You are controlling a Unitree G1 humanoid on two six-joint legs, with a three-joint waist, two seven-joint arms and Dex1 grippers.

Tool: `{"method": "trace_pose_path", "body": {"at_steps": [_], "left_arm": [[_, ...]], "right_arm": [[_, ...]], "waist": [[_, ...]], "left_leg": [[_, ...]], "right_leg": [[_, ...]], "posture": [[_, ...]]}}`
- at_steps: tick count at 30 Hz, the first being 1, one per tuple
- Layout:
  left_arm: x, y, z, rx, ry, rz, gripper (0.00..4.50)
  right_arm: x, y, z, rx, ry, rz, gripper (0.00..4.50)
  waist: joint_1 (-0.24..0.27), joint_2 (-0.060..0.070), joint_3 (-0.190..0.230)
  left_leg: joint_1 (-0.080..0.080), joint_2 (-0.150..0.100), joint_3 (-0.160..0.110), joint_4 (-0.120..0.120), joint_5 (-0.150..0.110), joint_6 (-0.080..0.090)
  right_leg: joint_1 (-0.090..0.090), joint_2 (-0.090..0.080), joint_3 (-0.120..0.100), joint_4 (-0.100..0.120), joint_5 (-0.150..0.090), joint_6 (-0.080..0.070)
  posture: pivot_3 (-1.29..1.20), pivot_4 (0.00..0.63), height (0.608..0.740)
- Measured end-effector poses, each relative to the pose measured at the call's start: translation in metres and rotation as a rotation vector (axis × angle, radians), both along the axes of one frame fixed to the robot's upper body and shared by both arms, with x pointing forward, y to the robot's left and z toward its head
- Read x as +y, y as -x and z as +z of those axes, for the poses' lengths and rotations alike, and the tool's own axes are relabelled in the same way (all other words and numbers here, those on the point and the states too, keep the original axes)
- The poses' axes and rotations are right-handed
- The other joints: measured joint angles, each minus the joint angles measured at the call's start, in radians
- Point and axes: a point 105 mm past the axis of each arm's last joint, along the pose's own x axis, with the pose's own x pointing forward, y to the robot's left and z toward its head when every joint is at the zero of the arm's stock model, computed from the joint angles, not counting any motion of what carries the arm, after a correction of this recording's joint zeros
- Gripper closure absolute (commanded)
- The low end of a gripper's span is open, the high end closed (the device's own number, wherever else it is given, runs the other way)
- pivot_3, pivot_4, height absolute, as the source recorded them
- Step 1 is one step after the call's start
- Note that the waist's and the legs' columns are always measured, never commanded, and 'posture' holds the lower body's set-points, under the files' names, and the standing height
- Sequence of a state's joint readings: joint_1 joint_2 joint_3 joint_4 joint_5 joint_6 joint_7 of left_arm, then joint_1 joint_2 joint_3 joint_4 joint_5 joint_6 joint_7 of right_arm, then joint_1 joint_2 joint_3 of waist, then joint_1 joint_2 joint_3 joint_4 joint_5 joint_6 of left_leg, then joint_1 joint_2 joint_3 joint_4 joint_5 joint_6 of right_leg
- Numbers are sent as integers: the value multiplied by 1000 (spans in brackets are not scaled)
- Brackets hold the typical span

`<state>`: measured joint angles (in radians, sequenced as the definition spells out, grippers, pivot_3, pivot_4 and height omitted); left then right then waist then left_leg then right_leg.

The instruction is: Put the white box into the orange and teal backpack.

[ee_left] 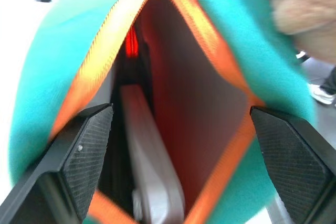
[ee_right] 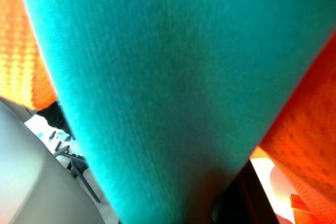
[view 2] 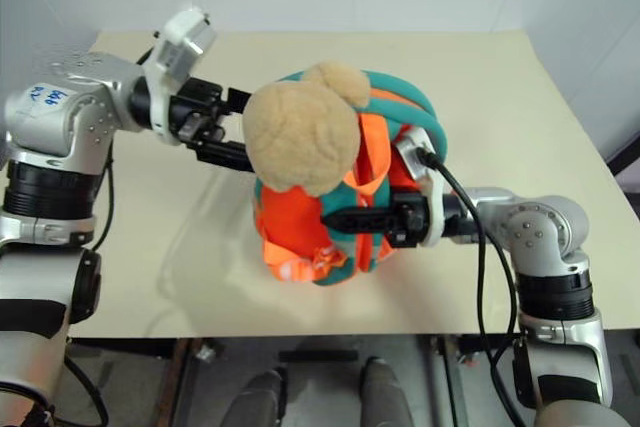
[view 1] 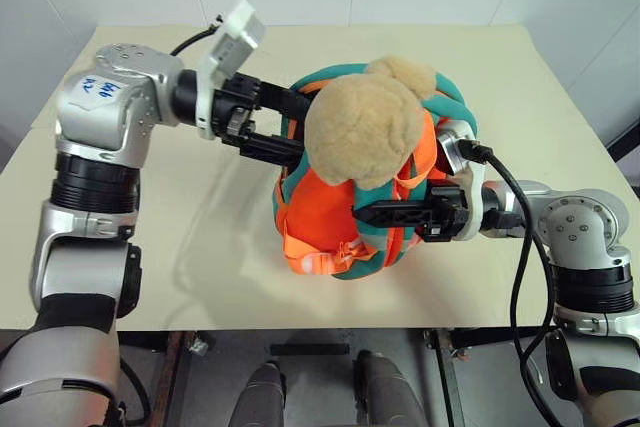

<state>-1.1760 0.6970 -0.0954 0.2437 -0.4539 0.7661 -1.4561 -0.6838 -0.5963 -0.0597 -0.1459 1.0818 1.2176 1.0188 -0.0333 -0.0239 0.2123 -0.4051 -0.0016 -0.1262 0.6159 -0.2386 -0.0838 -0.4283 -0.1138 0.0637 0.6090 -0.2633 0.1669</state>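
The orange and teal backpack (view 1: 345, 237) stands upright in the middle of the table, with a tan plush bear (view 1: 365, 122) on its front. My right gripper (view 1: 368, 215) reaches in from the right and is shut on a teal strap (ee_right: 168, 93) of the backpack. At the backpack's left side my left gripper (view 1: 283, 125) is open, one finger on each side of the unzipped mouth. In the left wrist view the white box (ee_left: 152, 156) lies inside the backpack, between the orange zip edges, apart from both finger pads (ee_left: 86, 150).
The beige table (view 1: 200, 247) has free room to the left of and behind the backpack. Its front edge runs close below the backpack. A black cable (view 1: 520, 247) loops over my right arm.
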Motion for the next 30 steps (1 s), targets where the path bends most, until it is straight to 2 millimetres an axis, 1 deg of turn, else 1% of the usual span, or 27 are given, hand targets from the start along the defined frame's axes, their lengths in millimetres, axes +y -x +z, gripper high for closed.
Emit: {"method": "trace_pose_path", "body": {"at_steps": [4, 7, 9, 12, 14, 17, 20, 22, 24, 26, 28, 30], "left_arm": [[18, 7, 12, -21, 53, -1, 9], [36, 7, 10, -10, 61, 44, 9], [44, 6, 10, -3, 67, 72, 9], [58, 8, 20, -4, 124, 102, 9], [60, 15, 29, 13, 188, 72, 9], [53, 30, 39, 18, 241, -6, 9], [43, 40, 42, 17, 251, -64, 9], [35, 47, 39, 33, 249, -103, 9], [27, 50, 33, 17, 212, -111, 9], [19, 51, 25, 2, 178, -117, 9], [11, 47, 19, -10, 169, -114, 9], [-1, 46, 15, -31, 166, -132, 9]], "right_arm": [[1, 0, 0, -2, -3, 0, 4408], [1, -1, -1, -3, -1, -2, 4408], [1, -1, 0, -6, -2, -4, 4408], [3, -2, -2, -11, 3, -6, 4408], [3, -3, -2, -11, 3, -8, 4408], [4, -6, -1, -17, 3, -12, 4408], [4, -7, -1, -19, 0, -14, 4408], [5, -7, -2, -18, 4, -10, 4408], [6, -7, -3, -16, 6, -4, 4408], [6, -7, -3, -16, 6, -4, 4408], [6, -7, -3, -16, 6, -5, 4408], [6, -7, -3, -15, 4, -4, 4408]], "waist": [[0, 0, 0], [-2, 0, 0], [-1, 0, 0], [-1, 0, 0], [-1, 0, 0], [-1, 0, 0], [-1, 0, 0], [-1, 0, 0], [-2, 0, 0], [-3, 0, 0], [-1, 0, 0], [2, 0, 0]], "left_leg": [[0, 0, 0, 0, 0, 0], [0, 0, 0, 0, 0, 0], [0, 0, 0, 0, 0, 0], [0, 0, 0, 0, 0, 0], [0, 0, 0, 0, 0, 0], [0, 0, 0, 0, 0, 0], [1, 0, 0, 0, 0, 0], [1, 0, 0, 1, 0, 0], [1, 0, 0, 1, 0, 0], [1, 0, 0, 1, 0, 0], [1, 0, 0, 1, 1, 0], [1, 0, 0, 2, 1, -1]], "right_leg": [[0, 0, 0, 0, 0, 0], [0, 0, 0, 1, 0, 0], [0, 0, 0, 1, 0, 0], [0, 0, 0, 1, 0, 0], [0, 0, 0, 2, 0, 0], [0, 0, 0, 2, 0, 0], [0, 0, 0, 2, 0, 0], [0, 0, 0, 2, 0, 0], [0, 0, 0, 2, 0, 0], [0, 0, 0, 2, 0, 0], [0, 0, 0, 1, 0, 0], [0, 0, 0, 1, 0, 0]], "posture": [[0, 150, 740], [0, 150, 740], [0, 150, 740], [0, 150, 740], [0, 150, 740], [0, 150, 740], [0, 150, 740], [0, 150, 740], [0, 150, 740], [0, 150, 740], [0, 150, 740], [0, 150, 740]]}}
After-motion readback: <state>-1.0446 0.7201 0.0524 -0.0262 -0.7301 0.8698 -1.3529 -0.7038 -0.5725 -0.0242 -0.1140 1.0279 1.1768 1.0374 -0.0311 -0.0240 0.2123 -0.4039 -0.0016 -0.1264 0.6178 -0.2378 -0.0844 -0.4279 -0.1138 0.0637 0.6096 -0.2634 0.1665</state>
